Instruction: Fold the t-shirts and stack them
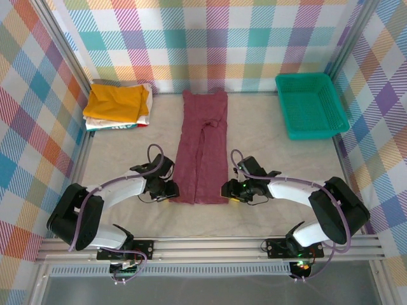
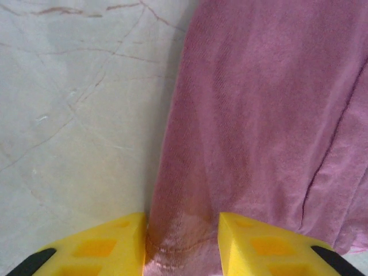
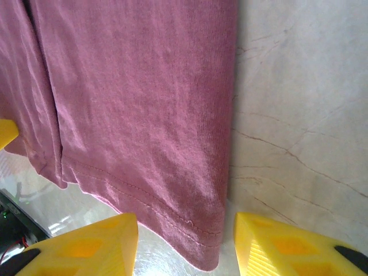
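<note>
The maroon t-shirt [image 1: 202, 149] lay flat in the middle of the frame, and the folded yellow and white t-shirts [image 1: 117, 105] sat at the upper left. We saw the left claw [image 1: 173, 192] and the right claw [image 1: 226, 189] at its bottom corners, both partly wide around the cloth.

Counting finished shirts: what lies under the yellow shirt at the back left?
A folded white shirt shows beneath the yellow shirt, its edges sticking out at the right and front. Anything lower is covered.

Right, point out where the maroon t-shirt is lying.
In the top view the maroon t-shirt lies as a long strip down the table's middle, its near hem between the left gripper and right gripper.
</note>
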